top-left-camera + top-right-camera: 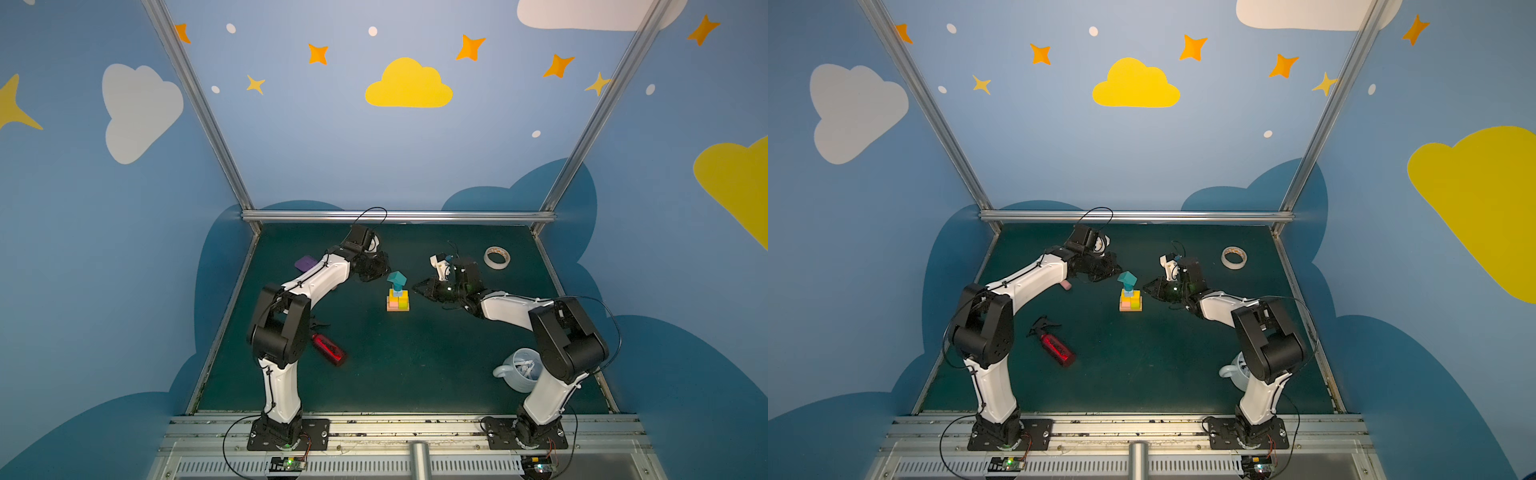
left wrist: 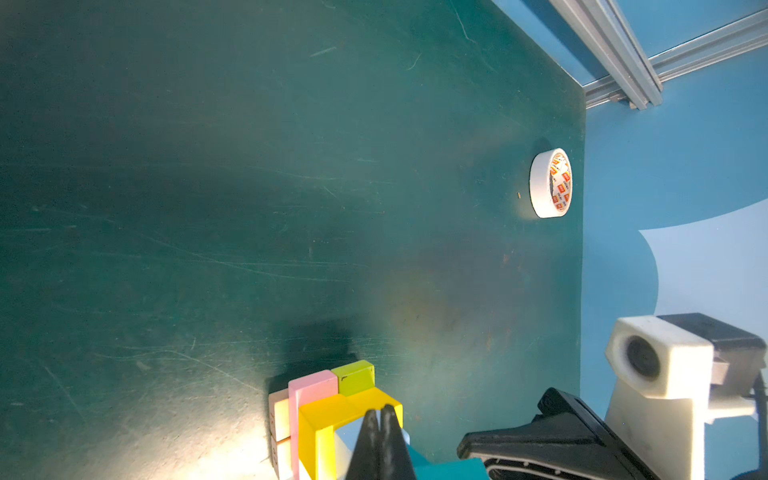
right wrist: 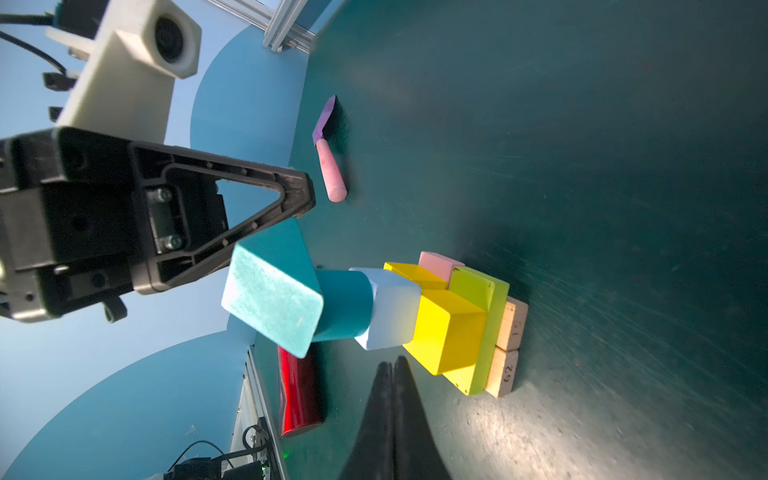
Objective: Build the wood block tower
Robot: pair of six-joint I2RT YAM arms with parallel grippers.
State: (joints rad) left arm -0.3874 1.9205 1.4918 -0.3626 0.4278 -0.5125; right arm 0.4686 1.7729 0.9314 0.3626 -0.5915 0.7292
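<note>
The tower (image 1: 398,294) (image 1: 1130,296) stands mid-table in both top views. In the right wrist view it reads from the table up: two tan bars (image 3: 510,324), pink slab (image 3: 439,264) and lime slab (image 3: 482,291), yellow cubes (image 3: 446,328), pale-blue cube (image 3: 392,316), teal cylinder (image 3: 345,305), and a teal house-shape (image 3: 272,299) sitting askew on top. My left gripper (image 1: 386,271) (image 2: 379,409) is shut and empty, its tip right beside the house-shape. My right gripper (image 1: 414,287) (image 3: 392,361) is shut and empty, a little to the tower's right at mid height.
A red bottle (image 1: 329,350) lies front left near the left arm's elbow. A purple spatula (image 3: 328,145) lies at the back left. A tape roll (image 1: 497,257) sits at the back right, and a pale mug (image 1: 519,370) stands by the right arm's base.
</note>
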